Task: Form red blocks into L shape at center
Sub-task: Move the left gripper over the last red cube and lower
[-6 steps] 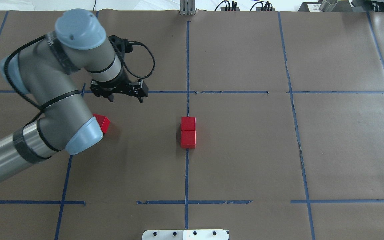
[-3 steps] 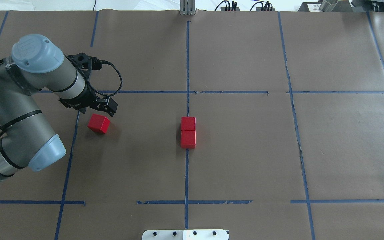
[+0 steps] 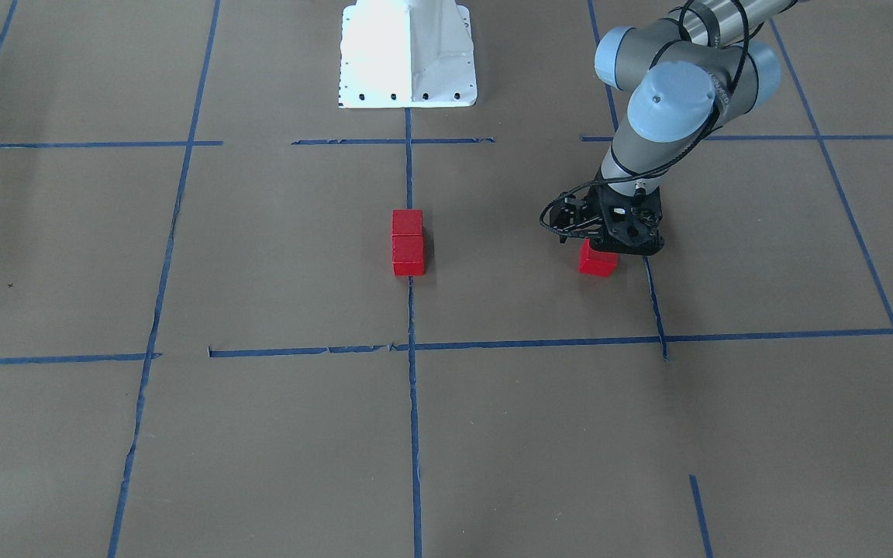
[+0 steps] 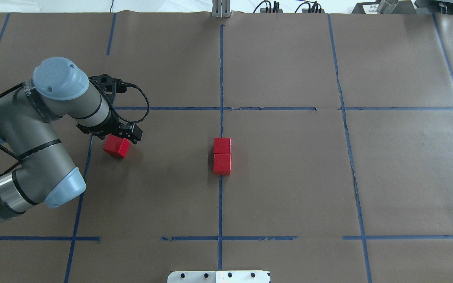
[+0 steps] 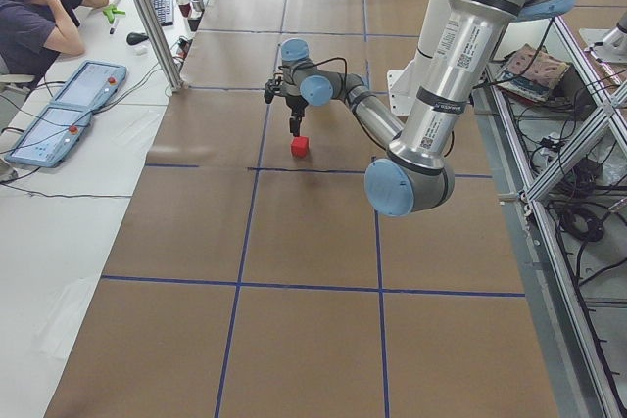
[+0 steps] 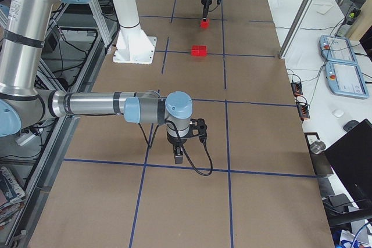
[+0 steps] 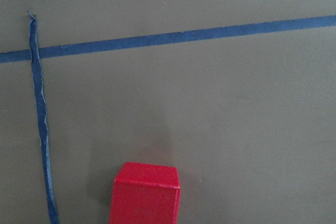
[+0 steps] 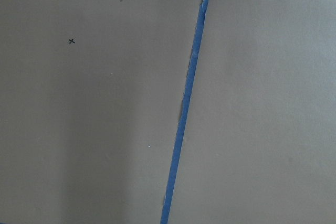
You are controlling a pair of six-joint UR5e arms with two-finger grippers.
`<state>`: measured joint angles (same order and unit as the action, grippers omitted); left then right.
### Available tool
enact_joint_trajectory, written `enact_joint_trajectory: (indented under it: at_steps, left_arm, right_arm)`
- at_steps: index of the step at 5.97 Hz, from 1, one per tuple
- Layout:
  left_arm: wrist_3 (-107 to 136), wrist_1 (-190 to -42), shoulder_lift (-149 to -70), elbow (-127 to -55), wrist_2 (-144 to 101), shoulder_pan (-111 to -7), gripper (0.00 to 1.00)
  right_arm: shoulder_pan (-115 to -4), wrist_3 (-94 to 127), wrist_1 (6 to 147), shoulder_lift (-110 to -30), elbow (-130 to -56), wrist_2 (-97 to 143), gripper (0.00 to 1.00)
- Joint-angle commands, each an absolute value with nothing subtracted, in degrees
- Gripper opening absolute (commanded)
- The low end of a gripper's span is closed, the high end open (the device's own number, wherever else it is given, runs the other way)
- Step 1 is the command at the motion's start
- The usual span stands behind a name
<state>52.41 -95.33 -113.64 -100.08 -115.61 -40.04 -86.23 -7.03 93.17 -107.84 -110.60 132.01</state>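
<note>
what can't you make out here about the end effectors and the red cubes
- Left end effector: open or shut unclear; overhead, its grey wrist hides the jaws.
- Right end effector: out of frame in overhead view.
- Lone small bright red cube: bottom cut off by left wrist view's edge.

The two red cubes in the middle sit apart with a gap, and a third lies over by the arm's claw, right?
Not quite: the overhead view shows the two middle cubes touching; the third cube does lie by the left gripper.
</note>
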Motion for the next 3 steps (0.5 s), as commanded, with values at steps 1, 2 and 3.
enact_joint_trajectory:
  at_steps: [1, 2, 3]
  left_arm:
    - [50.81, -98.85, -113.73, -97.4, -115.05, -39.81, 1.0]
    - [50.71, -99.14, -113.82, -96.69, -115.05, -39.81, 1.0]
    - [50.71, -99.14, -113.56, -96.59, -115.14, -39.9, 1.0]
  right_arm:
    - [-86.31, -6.94, 93.16, -107.75, -110.65, 132.01, 1.0]
    - [-86.31, -7.03, 93.16, -107.75, -110.65, 132.1, 1.0]
    - [-86.31, -7.03, 93.16, -107.75, -110.65, 132.01, 1.0]
